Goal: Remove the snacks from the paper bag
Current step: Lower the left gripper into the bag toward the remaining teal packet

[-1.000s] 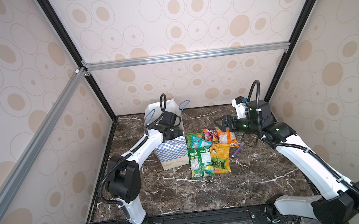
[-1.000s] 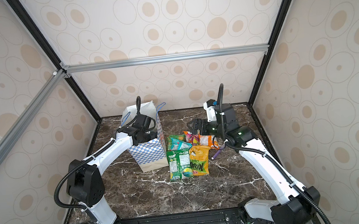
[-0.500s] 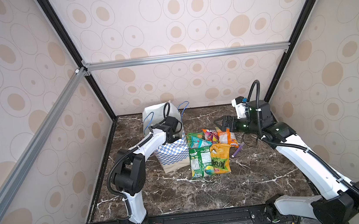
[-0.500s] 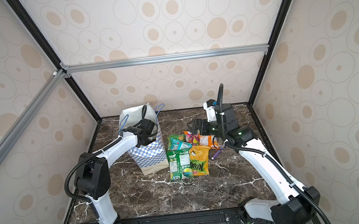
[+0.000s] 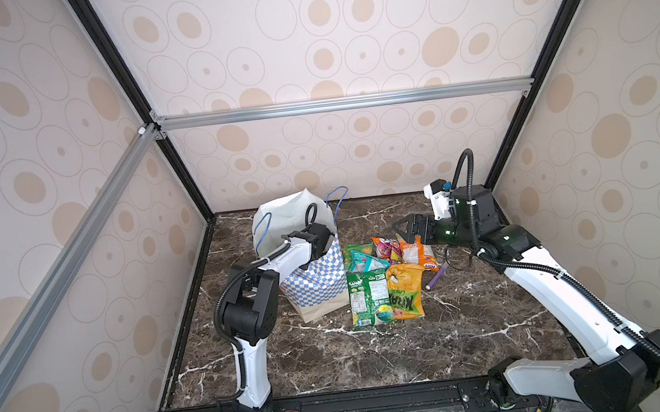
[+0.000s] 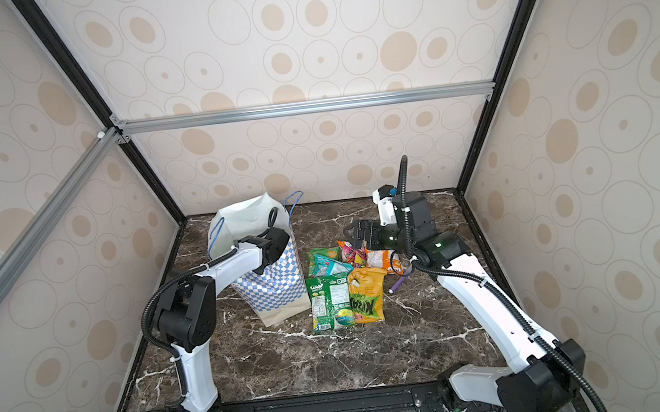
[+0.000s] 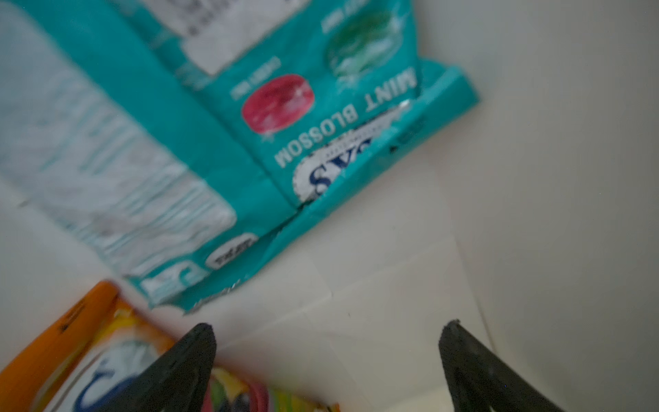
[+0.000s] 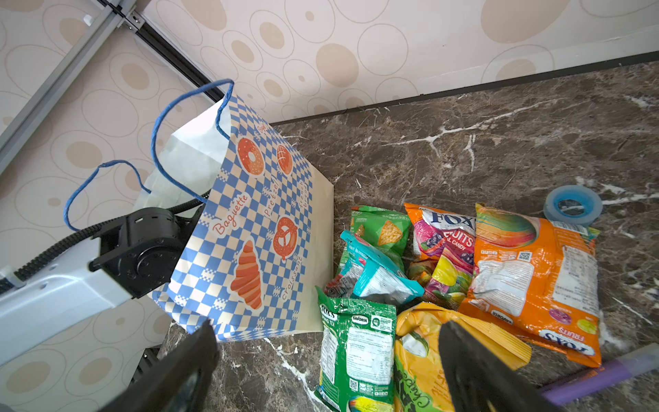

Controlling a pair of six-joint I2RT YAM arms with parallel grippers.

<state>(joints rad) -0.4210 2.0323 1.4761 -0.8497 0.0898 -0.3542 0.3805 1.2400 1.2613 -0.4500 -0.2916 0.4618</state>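
The blue-checkered paper bag (image 5: 315,286), smooth white inside with thin cord handles, stands on the veined marble tabletop (image 5: 377,356). Inside it the left gripper (image 7: 328,326) is spread wide and empty over a crinkly teal mint packet (image 7: 321,117) and an orange packet (image 7: 53,342). Glossy foil snacks (image 5: 386,280) lie heaped just beside the bag, and the right gripper (image 8: 328,327) gapes empty above them.

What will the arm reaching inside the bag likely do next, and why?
Probably ease the left end effector toward the teal packet and close on its edge: the jaws stand open and empty inside the paper bag, and that packet lies just ahead.
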